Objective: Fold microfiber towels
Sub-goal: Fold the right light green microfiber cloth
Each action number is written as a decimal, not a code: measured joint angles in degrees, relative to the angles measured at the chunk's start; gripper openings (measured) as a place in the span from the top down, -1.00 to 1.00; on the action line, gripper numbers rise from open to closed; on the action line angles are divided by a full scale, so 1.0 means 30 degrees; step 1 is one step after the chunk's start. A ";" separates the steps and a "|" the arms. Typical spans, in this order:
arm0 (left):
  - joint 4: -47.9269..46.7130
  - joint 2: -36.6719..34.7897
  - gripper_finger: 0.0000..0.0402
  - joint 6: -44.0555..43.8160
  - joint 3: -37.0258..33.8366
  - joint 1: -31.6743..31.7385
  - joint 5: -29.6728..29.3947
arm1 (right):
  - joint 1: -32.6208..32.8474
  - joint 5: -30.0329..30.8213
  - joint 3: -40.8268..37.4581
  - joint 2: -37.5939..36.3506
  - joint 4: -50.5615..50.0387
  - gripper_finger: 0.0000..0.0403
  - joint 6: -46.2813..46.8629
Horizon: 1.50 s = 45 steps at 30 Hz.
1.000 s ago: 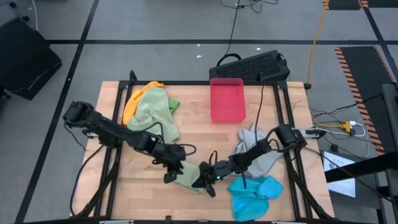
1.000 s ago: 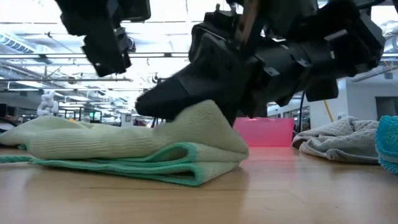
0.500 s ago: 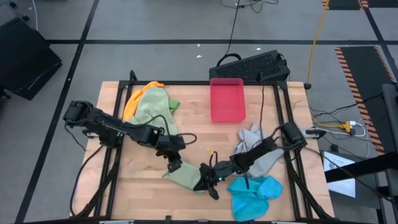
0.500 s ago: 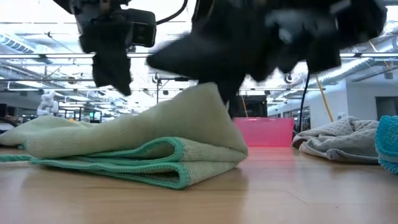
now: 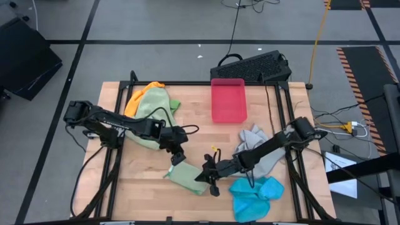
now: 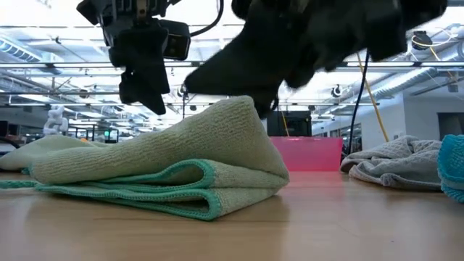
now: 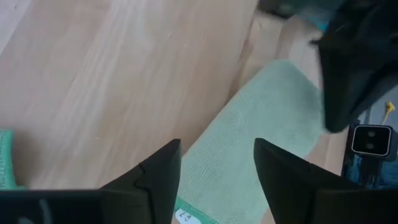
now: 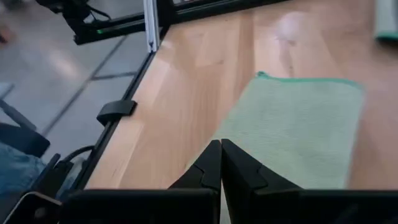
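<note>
- Lying folded on the light wooden desk, near its 6 o'clock edge: a pale sage green towel, teal-hemmed, layers stacked and one corner lifted into a peak in the low view.
- Hovering just above that towel's 11 o'clock side: left claw, fingers spread apart with the cloth showing between them, gripping nothing.
- Meeting the same towel at its 3 o'clock edge: right claw, fingers pressed together; cannot tell whether any cloth is being pinched.
- Sitting heaped at the desk's 11 o'clock corner: an orange towel under a bright green and sage pile.
- Lying crumpled toward 4 o'clock: a grey towel, partly beneath the right arm.
- Bunching at the 5 o'clock edge, just beside the grey one: a bright blue towel.
- Resting near 12 o'clock: a pink-red tray, well apart from the folded cloth.
- Framing the desk: black metal rails along its sides.
- Lying just beyond the 12 o'clock edge: a bulky black speckled object, on a grey floor crossed by dark lines and cables.
- Running across the floor past the 1 o'clock corner: a yellow cable.
- Stretching behind the desk in the low view: a wide hall with a bright ceiling of beams and strip lights.
</note>
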 joint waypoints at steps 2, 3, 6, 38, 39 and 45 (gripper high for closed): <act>0.0005 0.0000 0.00 -0.0014 0.0000 -0.0009 -0.0003 | 0.0131 -0.0558 0.0001 0.0826 0.0682 1.00 0.0193; 0.0003 0.0000 0.00 -0.0056 0.0000 -0.0015 0.0000 | 0.0261 -0.0943 0.0029 0.1200 0.0806 1.00 0.0255; 0.0002 0.0000 0.02 -0.0087 0.0000 -0.0007 -0.0015 | 0.0765 -0.1427 0.0041 0.2031 0.0590 1.00 0.0669; -0.0137 0.0998 -0.52 0.0547 0.0000 -0.0166 0.2911 | 0.1629 -0.0463 -0.0620 -0.2005 -0.4682 1.00 0.0209; -0.0065 0.0998 -0.51 0.0677 0.0000 -0.0118 0.2831 | 0.1745 -0.0181 -0.0691 -0.1904 -0.4510 1.00 0.0376; 0.0228 0.1975 -0.49 0.0575 0.0007 0.0211 0.2747 | 0.1760 0.1182 -0.0721 0.0101 -0.2014 1.00 0.1450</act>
